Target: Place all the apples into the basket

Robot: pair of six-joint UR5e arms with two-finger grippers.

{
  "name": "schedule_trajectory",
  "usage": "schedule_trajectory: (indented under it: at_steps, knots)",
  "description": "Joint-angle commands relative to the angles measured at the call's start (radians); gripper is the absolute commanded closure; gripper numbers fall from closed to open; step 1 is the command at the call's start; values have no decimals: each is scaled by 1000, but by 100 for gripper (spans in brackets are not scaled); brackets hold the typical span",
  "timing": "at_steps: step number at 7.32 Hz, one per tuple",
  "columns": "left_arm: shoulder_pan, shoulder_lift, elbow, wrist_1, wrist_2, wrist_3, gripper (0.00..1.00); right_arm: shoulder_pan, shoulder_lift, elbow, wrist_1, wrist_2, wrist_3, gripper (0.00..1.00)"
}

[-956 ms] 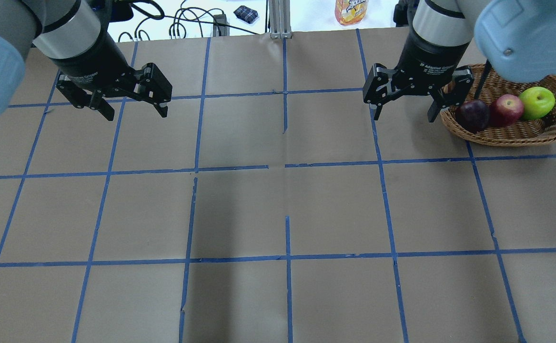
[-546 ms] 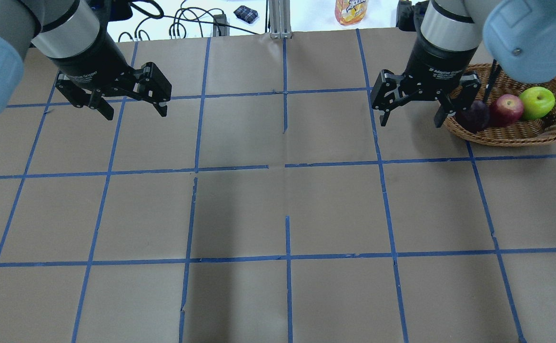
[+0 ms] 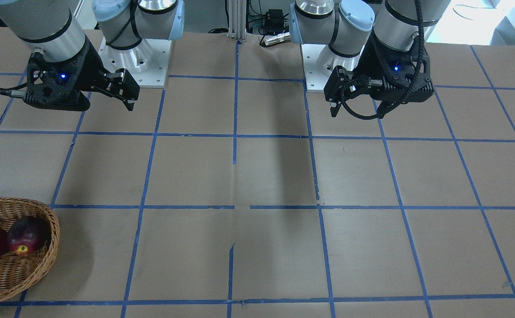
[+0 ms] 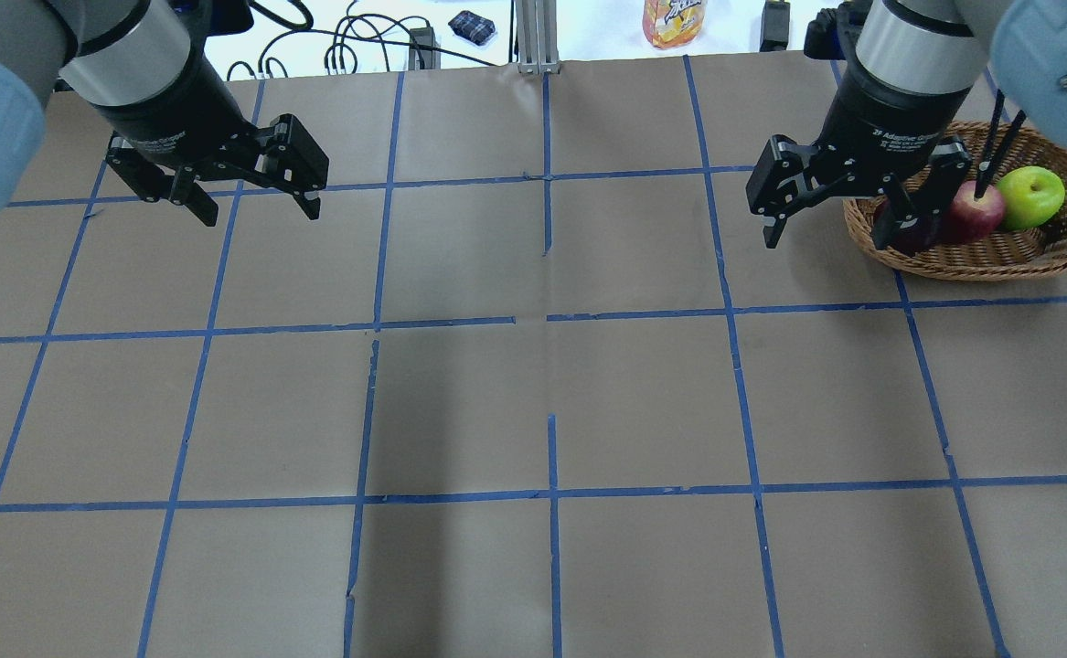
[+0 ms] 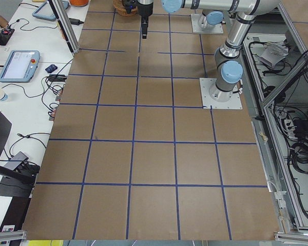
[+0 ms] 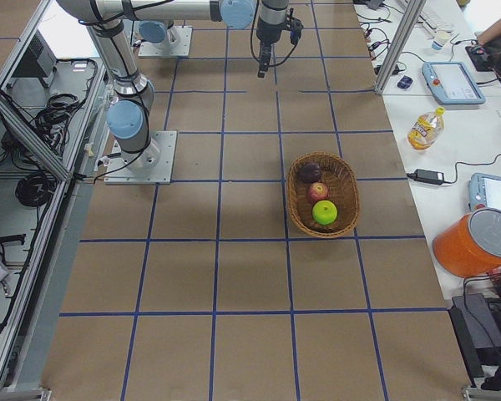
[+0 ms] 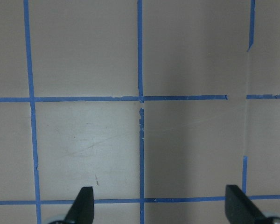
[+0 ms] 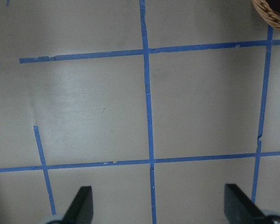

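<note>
The maroon apple (image 4: pixel 926 238) is mostly hidden by the right gripper (image 4: pixel 826 244); the basket (image 3: pixel 52 240) is cut off in the front-facing view.

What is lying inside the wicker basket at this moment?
The basket holds three apples in a row: a dark maroon apple, a red apple and a green apple. Its floor under them is bare; nothing else shows inside.

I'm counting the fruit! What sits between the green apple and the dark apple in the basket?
The red apple sits between the green apple and the dark apple, all in the basket; the exterior right view shows it best.
</note>
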Motion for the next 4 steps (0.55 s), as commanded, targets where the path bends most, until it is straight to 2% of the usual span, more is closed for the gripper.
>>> schedule_trajectory:
  at_steps: [1, 4]
  knots:
    - [0, 2, -2, 0, 0, 0, 0, -4, -2, 1, -4, -1, -2, 0]
    - [-2, 6, -11, 0, 0, 0, 0, -8, -1, 1, -7, -1, -2, 0]
